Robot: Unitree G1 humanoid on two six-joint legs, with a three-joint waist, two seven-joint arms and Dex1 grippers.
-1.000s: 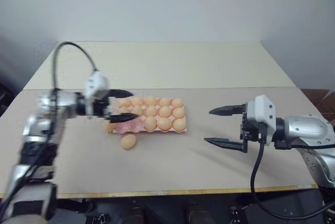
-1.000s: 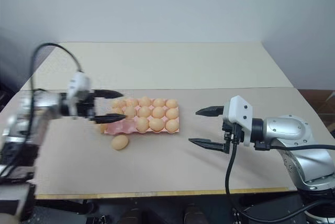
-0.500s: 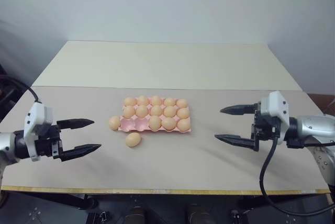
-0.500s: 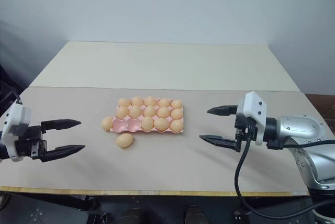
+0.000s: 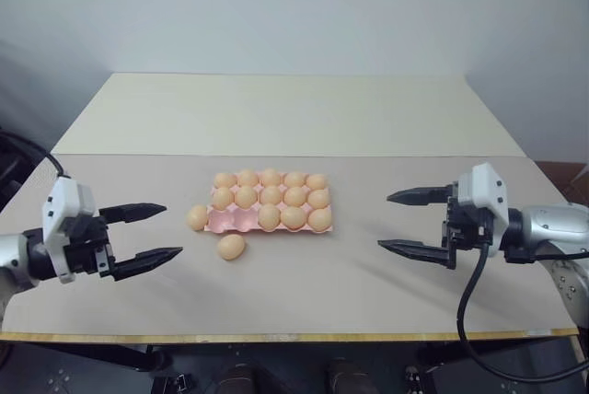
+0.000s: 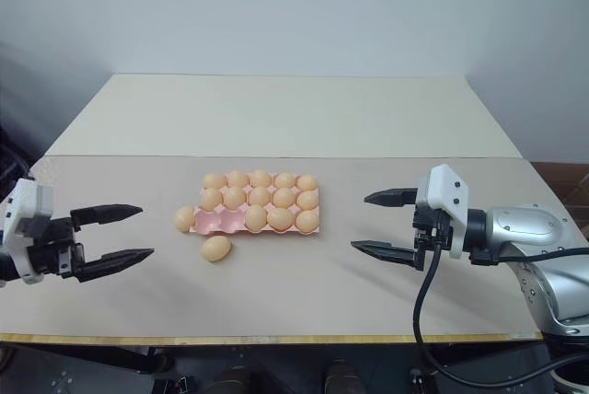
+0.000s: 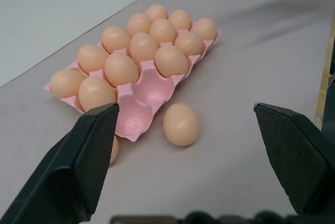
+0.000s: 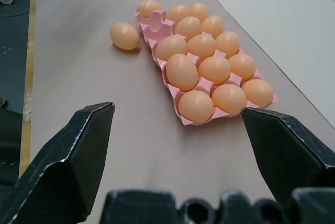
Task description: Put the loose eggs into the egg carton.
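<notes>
Centre of the frame sat the carton [image 5: 269,207], pink, thirteen eggs seated and two cups bare at its lower-left corner. One loose egg [image 5: 231,247] lay on the table just below that corner, and another egg [image 5: 197,217] rested against the carton's left edge. At lower left the left gripper [image 5: 147,233] hung with its fingers spread wide, nothing between them; at right the right gripper [image 5: 409,222] gaped just as wide, also empty, both well apart from the eggs.

My call: take the nearer egg from the left, come in low, straddle it across its short axis, close gently so it doesn't squirt away, then lower it straight into a bare cup.

Underneath was a plain grey table [image 5: 304,297] with a cream panel behind, a blank pale wall beyond.
</notes>
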